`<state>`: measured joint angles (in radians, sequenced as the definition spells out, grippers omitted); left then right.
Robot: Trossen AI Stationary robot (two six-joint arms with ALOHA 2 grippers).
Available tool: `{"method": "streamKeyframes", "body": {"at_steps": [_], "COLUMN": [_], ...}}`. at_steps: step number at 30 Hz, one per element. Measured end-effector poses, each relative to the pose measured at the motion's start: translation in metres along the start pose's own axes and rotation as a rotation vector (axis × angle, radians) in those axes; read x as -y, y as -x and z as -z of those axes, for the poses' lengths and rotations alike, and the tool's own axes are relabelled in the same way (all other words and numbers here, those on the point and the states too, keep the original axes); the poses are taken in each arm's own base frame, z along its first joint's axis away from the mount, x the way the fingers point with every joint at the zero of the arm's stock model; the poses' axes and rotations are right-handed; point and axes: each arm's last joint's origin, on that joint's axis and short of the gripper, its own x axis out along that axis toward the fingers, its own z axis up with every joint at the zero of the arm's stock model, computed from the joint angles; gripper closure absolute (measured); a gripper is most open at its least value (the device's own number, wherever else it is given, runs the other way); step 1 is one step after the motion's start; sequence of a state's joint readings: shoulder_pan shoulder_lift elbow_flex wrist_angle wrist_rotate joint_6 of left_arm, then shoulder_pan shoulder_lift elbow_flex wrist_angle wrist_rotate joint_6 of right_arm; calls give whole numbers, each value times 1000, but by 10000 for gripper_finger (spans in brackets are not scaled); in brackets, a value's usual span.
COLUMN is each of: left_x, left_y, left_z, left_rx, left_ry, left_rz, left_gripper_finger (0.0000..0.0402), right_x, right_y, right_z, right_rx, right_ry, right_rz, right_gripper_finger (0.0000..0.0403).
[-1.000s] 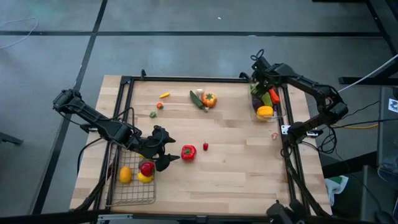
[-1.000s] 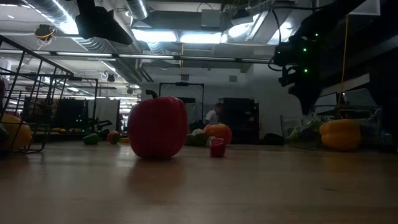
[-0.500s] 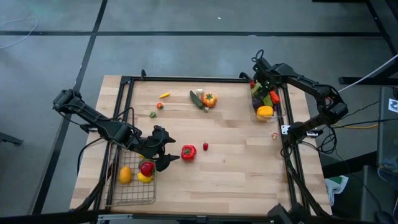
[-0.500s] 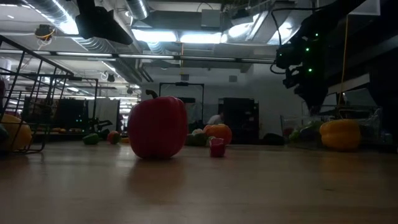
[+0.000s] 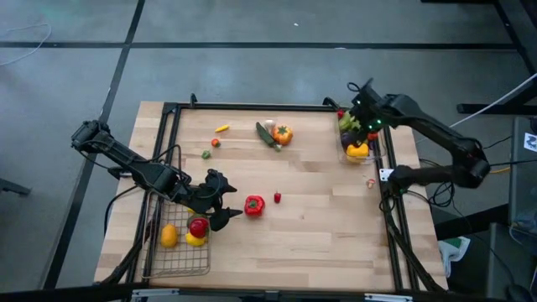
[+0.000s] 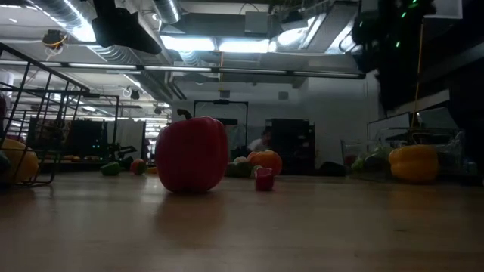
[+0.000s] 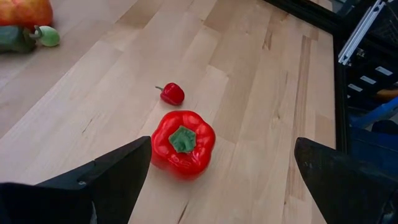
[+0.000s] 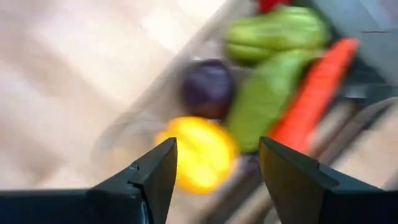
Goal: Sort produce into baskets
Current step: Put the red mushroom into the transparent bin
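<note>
- We count several pieces in the rectangular wire-mesh basket [image 5: 178,260] beside our left gripper [image 5: 220,204], whose jaws gape wide and empty before the glossy red bell pepper [image 7: 183,140]
- Our right gripper [image 8: 214,163], parted and empty, hangs above the partly filled narrow clear plastic bin [image 5: 346,152]
- About ten pieces still lie loose on the table

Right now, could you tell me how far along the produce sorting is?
Partly done: several pieces lie in the wire basket, several in the clear bin. Nothing is held; the open left gripper faces the red pepper, the open right gripper hangs over the bin. About ten pieces remain loose.
</note>
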<state>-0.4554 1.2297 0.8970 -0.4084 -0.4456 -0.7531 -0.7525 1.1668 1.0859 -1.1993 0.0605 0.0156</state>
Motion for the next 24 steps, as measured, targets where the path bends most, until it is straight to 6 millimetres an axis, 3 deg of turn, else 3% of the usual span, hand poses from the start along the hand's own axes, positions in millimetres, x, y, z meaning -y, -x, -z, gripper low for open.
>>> {"method": "streamKeyframes", "body": {"at_steps": [4, 7, 15, 24], "left_x": [0, 0, 0, 0], "left_y": [0, 0, 0, 0], "left_z": [0, 0, 0, 0], "left_rx": [0, 0, 0, 0], "left_ry": [0, 0, -1, -1], "left_rz": [0, 0, 0, 0], "left_gripper_finger": [11, 11, 11, 11], "right_x": [-22, -39, -75, -90], "right_y": [16, 22, 28, 33], "right_z": [14, 23, 44, 69], "right_rx": [13, -16, -91, -179], "right_ry": [-31, 22, 196, 76], "right_rz": [-199, -251, -228, -83], "right_gripper_finger": [180, 180, 180, 180]}}
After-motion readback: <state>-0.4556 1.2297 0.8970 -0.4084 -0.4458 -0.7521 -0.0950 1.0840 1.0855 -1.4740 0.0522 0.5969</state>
